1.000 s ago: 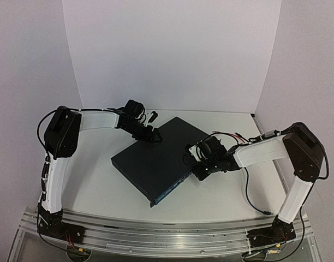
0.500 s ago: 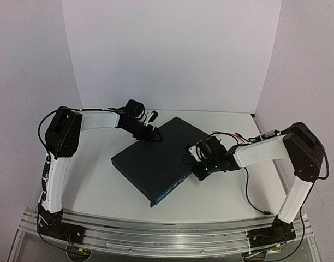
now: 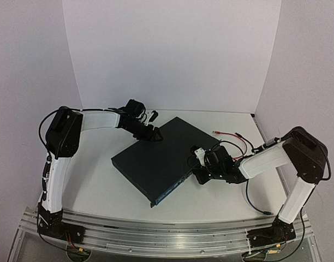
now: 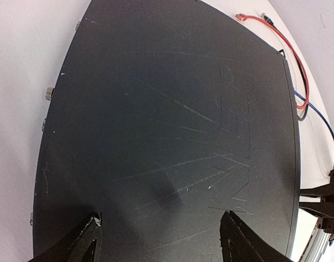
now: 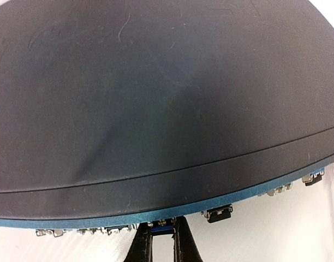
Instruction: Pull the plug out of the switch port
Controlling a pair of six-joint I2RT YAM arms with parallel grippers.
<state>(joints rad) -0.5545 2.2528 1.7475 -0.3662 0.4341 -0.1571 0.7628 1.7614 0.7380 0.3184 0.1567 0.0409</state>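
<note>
Right arm is low beside the flat dark blue-black metal switch box, which lies diagonally in the middle of the white table. Right gripper is pressed almost together at the socket face. Left gripper is spread over the box top.

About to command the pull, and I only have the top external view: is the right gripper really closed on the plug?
Observer: Yes. In the right wrist view the right gripper has its fingers nearly together at the switch's socket face, pinching a small blue plug.
Operator: And the other arm?
Observer: In its wrist view, the left gripper has its jaws apart over the switch's dark top, gripping nothing.
</note>
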